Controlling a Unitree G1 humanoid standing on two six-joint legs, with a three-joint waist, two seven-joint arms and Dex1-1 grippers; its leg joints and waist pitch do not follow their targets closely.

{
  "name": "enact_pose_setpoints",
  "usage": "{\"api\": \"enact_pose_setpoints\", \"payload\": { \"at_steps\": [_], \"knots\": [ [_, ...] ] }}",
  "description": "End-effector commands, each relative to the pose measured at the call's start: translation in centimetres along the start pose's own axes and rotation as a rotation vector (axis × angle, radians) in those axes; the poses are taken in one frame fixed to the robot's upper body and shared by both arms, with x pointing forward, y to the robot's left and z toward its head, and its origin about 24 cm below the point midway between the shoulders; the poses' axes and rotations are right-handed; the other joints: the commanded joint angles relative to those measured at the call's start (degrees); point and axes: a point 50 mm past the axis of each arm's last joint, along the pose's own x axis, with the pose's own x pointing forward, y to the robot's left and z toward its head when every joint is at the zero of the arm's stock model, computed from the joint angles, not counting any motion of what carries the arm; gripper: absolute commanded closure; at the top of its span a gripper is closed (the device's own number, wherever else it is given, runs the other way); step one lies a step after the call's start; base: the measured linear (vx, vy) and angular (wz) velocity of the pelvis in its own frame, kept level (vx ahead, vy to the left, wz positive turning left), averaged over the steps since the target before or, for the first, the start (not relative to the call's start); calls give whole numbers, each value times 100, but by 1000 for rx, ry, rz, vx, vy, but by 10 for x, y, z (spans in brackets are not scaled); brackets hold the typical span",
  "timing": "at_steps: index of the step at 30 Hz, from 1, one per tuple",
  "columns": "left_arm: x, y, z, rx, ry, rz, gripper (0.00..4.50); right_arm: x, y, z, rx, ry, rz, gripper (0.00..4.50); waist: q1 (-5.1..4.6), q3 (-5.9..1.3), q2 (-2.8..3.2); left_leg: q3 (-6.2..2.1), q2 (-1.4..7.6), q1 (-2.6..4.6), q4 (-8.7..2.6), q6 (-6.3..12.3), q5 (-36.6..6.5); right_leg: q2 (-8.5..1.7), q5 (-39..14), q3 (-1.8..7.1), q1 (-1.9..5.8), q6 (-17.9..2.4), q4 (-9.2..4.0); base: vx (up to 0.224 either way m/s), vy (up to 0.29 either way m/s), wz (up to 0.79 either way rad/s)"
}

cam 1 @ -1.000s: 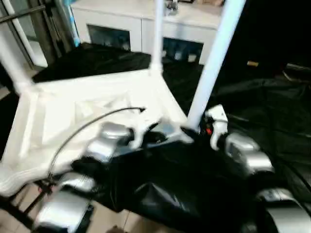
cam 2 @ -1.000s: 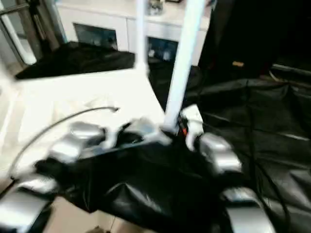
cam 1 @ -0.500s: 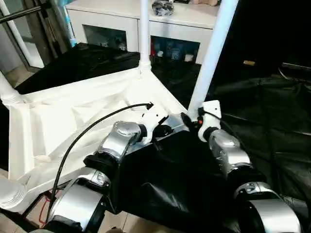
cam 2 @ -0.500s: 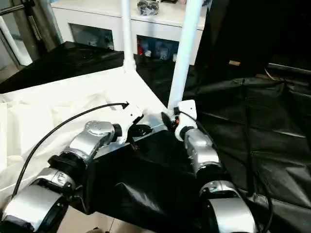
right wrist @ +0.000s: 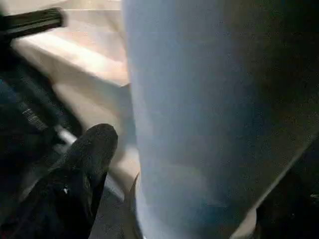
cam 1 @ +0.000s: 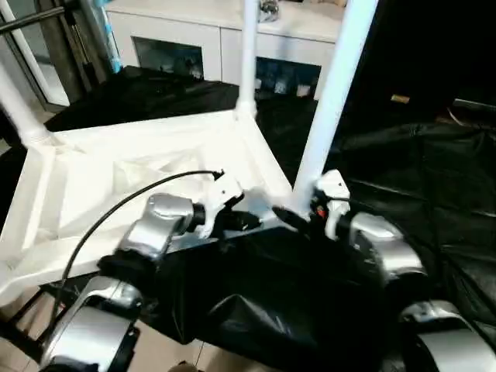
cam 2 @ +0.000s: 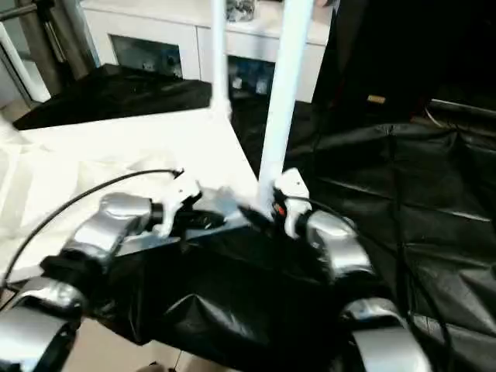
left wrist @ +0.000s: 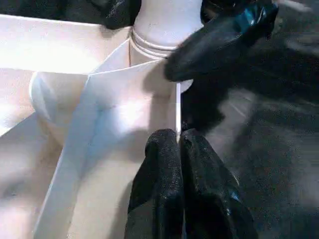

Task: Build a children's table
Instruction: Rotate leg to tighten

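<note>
While our left hand pinches the upturned table's rim and our right hand spreads around the near leg, that leg could tip if poorly seated.

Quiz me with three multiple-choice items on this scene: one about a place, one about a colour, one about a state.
1. Where is the left gripper?
A. On the cabinet
B. At the table's rim, by the near leg's socket
C. On the floor

2. What colour is the cloth under the table?
A. Black
B. Red
C. Yellow

3. How does the table lie?
A. Standing on its legs
B. On its side
C. Upside down

Key:
1 B: the left gripper has its jaws shut on the rim of the table, just below the near leg.
2 A: the cloth is black.
3 C: ribbed underside up, legs rising.
</note>
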Motion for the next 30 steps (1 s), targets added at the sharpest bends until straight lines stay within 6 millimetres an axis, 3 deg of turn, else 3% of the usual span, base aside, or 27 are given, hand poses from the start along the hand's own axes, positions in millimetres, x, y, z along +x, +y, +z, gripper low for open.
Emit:
{"api": "enact_pose_setpoints", "payload": {
  "at_steps": [1,8,16,21,25,30],
  "knots": [
    [4,-11,11,50,-55,-142,450,0,10,0,12,10,137,52,9,-335,-20,36,137,54,-335,519,-1092,-243,-472,196,315,-1523,-351,0,0,0],
    [-9,-15,4,37,-20,-224,450,-7,17,0,47,20,251,109,15,-338,-15,32,138,64,-350,378,-1100,-245,-608,196,291,-1492,-355,0,0,0],
    [-11,-18,2,27,-8,-250,450,-9,24,-2,78,29,316,175,50,-351,-19,38,136,64,-331,428,-924,-252,-351,199,306,-1524,-330,0,0,0],
    [-7,-15,1,29,3,-193,450,-6,29,-4,107,32,318,189,63,-335,-14,35,135,76,-348,334,-1084,-256,-663,204,289,-1438,-363,0,0,0],
    [3,-3,7,15,-14,-43,450,3,31,-10,130,34,238,200,85,-319,-38,33,120,103,-363,204,-1256,-270,-1080,221,265,-1300,-417,0,0,0],
    [23,10,21,-9,-25,160,450,26,16,-21,204,60,-181,211,1,-298,-29,-15,96,115,-417,-110,-1529,-284,-1886,218,228,-1006,-502,0,0,0]
  ]
}}
